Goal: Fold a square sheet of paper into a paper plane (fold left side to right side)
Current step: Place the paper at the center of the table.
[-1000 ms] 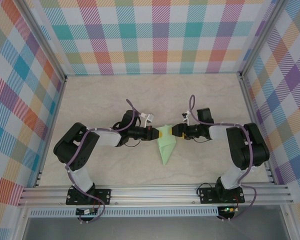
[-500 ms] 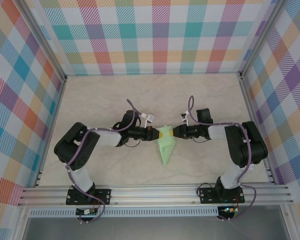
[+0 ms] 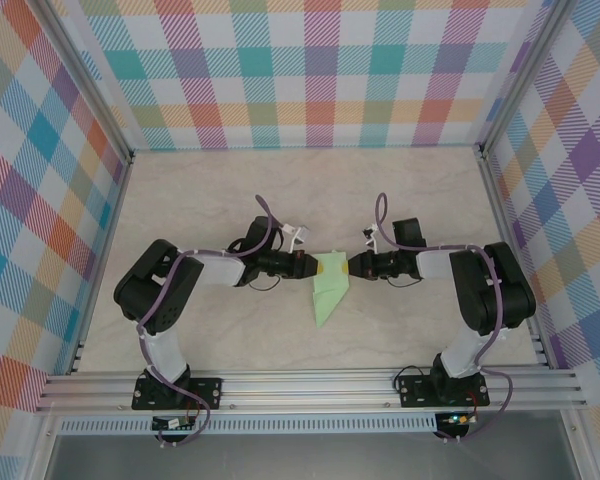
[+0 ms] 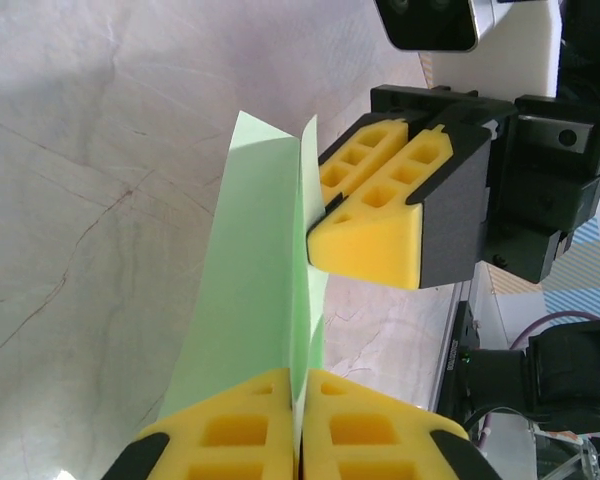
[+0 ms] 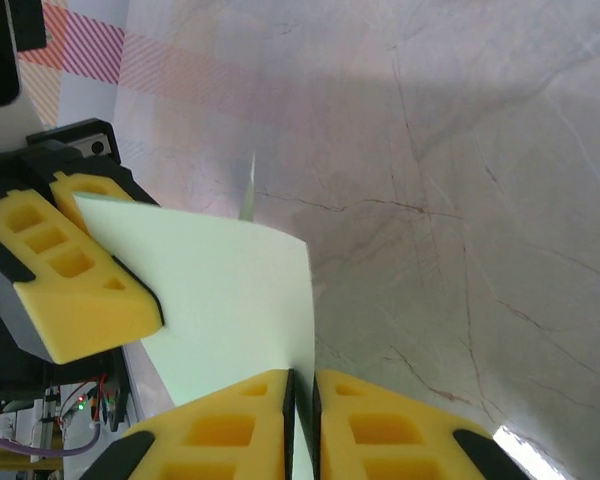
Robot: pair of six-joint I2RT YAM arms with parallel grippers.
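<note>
We now have both grippers on the plane (image 3: 327,293), which sits mid-counter (image 3: 210,200) between them, its tip pointing near. The left gripper (image 3: 309,265) is clamped on the plane's far-left edge. The right gripper (image 3: 349,266), whose jaws stood apart a second ago, has closed on the far-right edge. The tip has swung slightly left since then. We judge that with both sides pinched, the left side is ready to be carried over to the right.
</note>
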